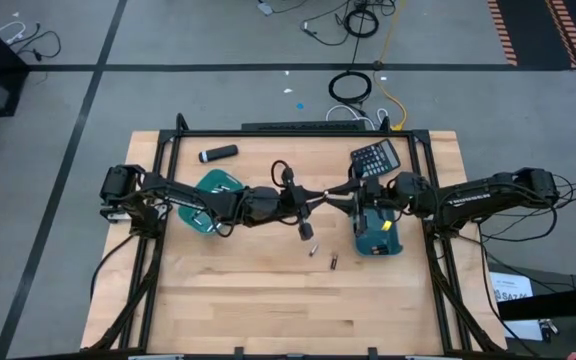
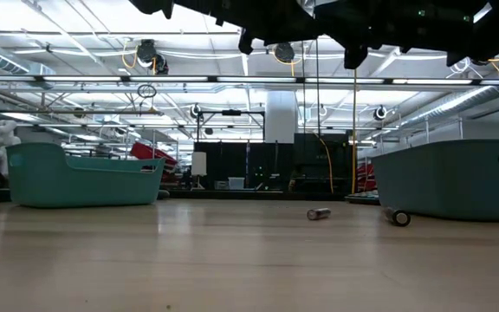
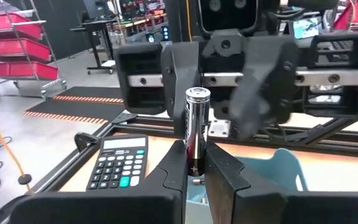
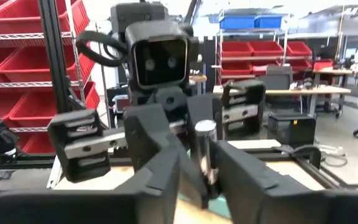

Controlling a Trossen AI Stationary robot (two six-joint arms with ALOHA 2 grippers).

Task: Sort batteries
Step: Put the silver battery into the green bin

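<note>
Left wrist view shows our left end effector clamped on a silvery battery, upright; the right end effector brackets it, jaws parted, apparently a mid-air handover above the bench. Two batteries lie between the teal trays; their contents we cannot tell.

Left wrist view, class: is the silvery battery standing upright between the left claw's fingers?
Yes. The silvery battery stands on end, pinched between the left claw's two dark fingers, with the calculator on the table behind it.
</note>
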